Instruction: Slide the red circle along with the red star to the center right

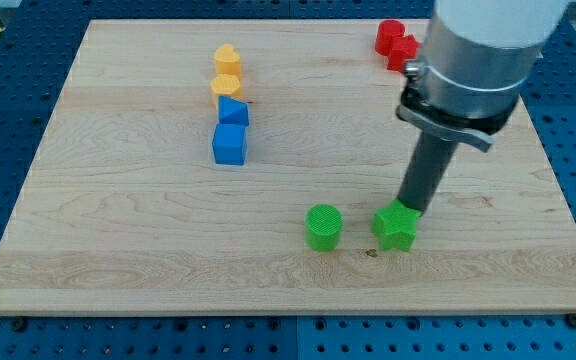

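Bench [118,250] is a light wood board on a blue perforated base, seen whole. Arm [478,60] comes in from the bench's top right corner, grey cylinder body with a dark clamp, rod [426,175] running down and slightly left. No jaws on this rig, just the rod, so nothing is held. My tip [408,208] sits at the top edge of the green star [395,227], touching or just about; contact can't be confirmed from this angle. Green star is near the bench's bottom edge, right of centre. Green circle [323,226] just to its left, a small gap between them. Blue cube [230,144] left of centre, upper half of bench, with a second blue block [233,111] touching it above, shape unclear. Two yellow blocks above those toward the top edge: yellow hexagon lower [226,88] touching the blue one, yellow heart upper [227,59]. Task blocks at the top edge near the right corner: red circle [389,36] and red star [404,51] touching, star partly hidden behind the arm. Tip is well apart from both reds.
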Tool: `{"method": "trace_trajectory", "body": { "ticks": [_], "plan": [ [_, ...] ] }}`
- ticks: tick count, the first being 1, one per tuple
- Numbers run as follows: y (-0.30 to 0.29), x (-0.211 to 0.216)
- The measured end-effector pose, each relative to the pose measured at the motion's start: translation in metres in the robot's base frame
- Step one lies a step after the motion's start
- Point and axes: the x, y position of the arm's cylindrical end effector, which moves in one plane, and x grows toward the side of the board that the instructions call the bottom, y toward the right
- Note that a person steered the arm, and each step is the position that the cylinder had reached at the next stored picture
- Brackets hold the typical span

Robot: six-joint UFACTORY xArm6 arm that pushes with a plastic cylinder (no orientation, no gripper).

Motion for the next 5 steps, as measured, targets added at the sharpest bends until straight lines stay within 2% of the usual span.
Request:
{"method": "trace_trajectory", "body": {
  "ticks": [1, 2, 4, 5],
  "plan": [
    [-0.015, 0.0],
    [-0.002, -0.026],
    [0.004, -0.148],
    [-0.029, -0.214]
  ]
}}
